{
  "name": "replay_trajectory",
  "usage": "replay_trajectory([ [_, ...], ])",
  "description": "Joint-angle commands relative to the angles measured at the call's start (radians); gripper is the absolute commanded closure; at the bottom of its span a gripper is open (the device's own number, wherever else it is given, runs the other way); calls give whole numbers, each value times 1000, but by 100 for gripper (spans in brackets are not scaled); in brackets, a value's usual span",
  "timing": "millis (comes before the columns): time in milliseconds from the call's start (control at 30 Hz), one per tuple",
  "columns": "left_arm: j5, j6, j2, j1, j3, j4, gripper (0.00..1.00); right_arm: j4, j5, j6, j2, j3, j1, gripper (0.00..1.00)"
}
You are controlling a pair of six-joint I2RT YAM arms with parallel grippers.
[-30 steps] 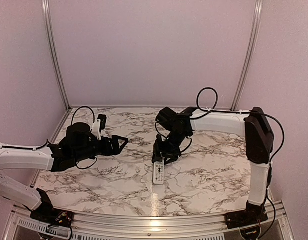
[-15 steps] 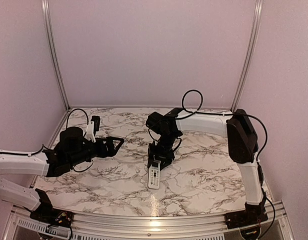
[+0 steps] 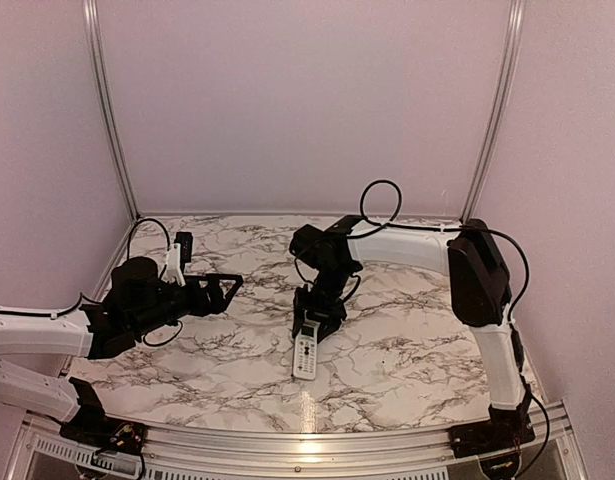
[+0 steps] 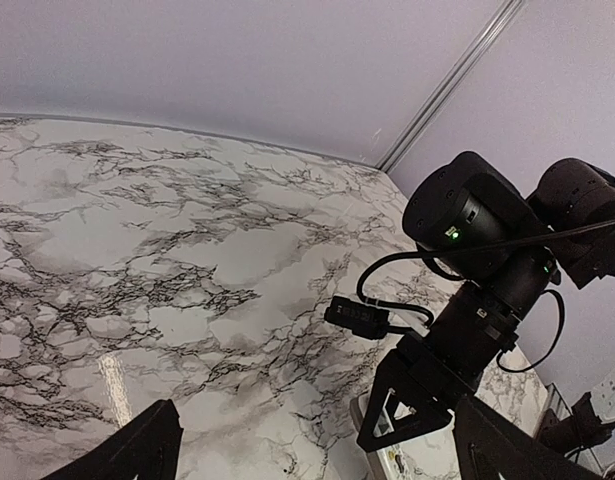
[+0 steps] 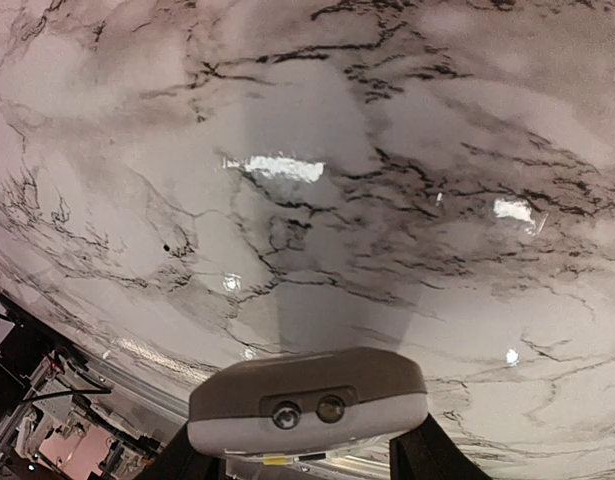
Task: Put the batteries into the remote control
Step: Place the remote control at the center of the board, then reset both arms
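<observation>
My left tool (image 3: 230, 293) hangs above the bench (image 3: 417, 360) on its 9 o'clock side, aimed toward 3 o'clock. Its jaws are spread wide with nothing between them. In its wrist view the two fingers (image 4: 137, 455) sit at the bottom corners, and the marble and my other tool show in the gap. Near the bench's centre, my right tool (image 3: 309, 328) points down and grips the remote control (image 3: 305, 354) by its upper end, jaws partly closed on its sides. The white handset slants away from the tool toward 6 o'clock, its button face turned up to the overhead camera. I cannot tell whether its lower end touches the bench. From the right wrist, the handset's end face, grey above white with two small round dots, sits between my dark fingers, with marble beyond it. My right arm (image 3: 477, 275) reaches in from the 3 o'clock side.
</observation>
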Motion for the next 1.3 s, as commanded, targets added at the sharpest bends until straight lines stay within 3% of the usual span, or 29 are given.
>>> replay_trajectory([
  [0,5,-1,-14,5,-21,43,1,-28,3,-2,16,19,-15,64],
  [133,7,0,-9,4,-28,47,1,-27,-5,-2,18,7,-22,56],
  [300,10,3,-7,5,-27,52,1,-16,-11,1,13,7,-27,53],
  [367,12,4,-4,5,-25,53,1,-11,-13,-5,14,10,-29,38],
  [467,16,7,-4,5,-25,52,1,-10,-11,-14,12,0,-29,35],
  [500,19,7,-3,5,-26,54,1,-5,-8,-16,11,-6,-29,31],
  [533,19,7,-2,5,-27,52,1,-2,-9,-15,7,-13,-29,21],
  [567,20,7,-3,4,-25,52,1,0,-6,-14,3,-18,-29,19],
  [900,20,63,-7,4,37,-62,1,127,42,-101,-107,-51,-27,14],
  [1033,12,97,-1,5,98,-142,1,243,53,-147,-219,-157,-45,12],
  [1133,-15,121,28,5,191,-255,1,365,57,-181,-333,-275,-80,4],
  [1267,-43,152,83,16,326,-421,1,521,55,-260,-486,-414,-140,1],
])
